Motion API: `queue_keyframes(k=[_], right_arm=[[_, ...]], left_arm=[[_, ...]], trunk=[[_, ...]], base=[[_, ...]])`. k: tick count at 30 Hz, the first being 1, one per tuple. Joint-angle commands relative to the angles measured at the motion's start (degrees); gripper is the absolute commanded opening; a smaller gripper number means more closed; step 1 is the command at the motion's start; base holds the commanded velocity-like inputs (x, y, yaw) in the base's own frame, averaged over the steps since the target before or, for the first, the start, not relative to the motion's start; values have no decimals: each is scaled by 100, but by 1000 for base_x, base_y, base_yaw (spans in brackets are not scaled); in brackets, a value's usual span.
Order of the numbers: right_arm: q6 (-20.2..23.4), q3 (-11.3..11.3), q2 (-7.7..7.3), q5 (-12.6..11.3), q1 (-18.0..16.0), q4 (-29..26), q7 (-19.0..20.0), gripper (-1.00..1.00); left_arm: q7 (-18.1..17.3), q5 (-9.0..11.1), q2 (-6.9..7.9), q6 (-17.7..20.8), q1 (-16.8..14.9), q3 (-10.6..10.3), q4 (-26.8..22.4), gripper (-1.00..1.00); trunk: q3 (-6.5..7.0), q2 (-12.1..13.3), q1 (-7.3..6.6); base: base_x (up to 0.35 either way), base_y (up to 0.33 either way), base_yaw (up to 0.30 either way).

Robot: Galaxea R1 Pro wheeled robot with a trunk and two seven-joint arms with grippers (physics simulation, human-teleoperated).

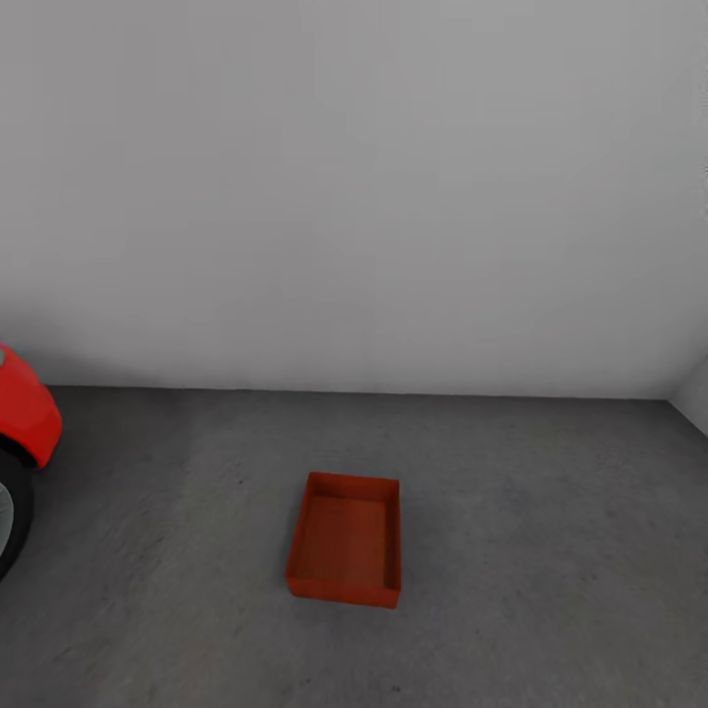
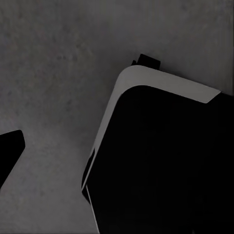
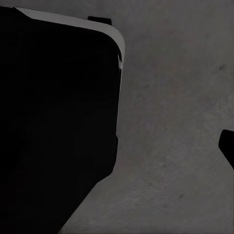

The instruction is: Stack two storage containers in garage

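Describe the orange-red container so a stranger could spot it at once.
Start at the white wall meeting the dark grey floor. The storage container sits alone mid-floor, right of the red car. It is a low, lidless, empty rectangular box.

One storage container point(image 1: 345, 539), orange-red and lidless, was counted on the dark grey floor point(image 1: 551, 551); nothing was seen inside it and nothing was stacked on it. One red car point(image 1: 22, 418) was counted, cut off by the frame edge well apart from the container on its left, with one dark wheel point(image 1: 12, 516) seen beneath the bodywork. One white-grey wall point(image 1: 354, 197) was counted beyond the container, and a second wall point(image 1: 692, 393) was glimpsed at the corner to the container's far right. In each wrist view, one dark robot body part with a pale rim point(image 2: 161, 161) point(image 3: 53, 122) was counted above the floor.
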Motion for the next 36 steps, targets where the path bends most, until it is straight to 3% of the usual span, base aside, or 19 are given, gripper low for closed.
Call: queue_keyframes(k=[1, 9, 36], right_arm=[[-32, 49, 10, -45, 4, 18, -2, 100], [-39, 44, 13, -52, 41, 17, 314, 100], [-46, 44, 25, -22, 41, 19, 324, 100]], left_arm=[[14, 44, 0, -14, -2, -49, -1, 100], [14, 42, -1, -22, -1, -60, 3, 100], [14, 35, 1, -22, -1, -61, 1, 100]], trunk=[[5, -4, 0], [79, -4, 0], [331, -4, 0]], base=[[0, 0, -2], [0, 0, 0], [0, 0, 0]])
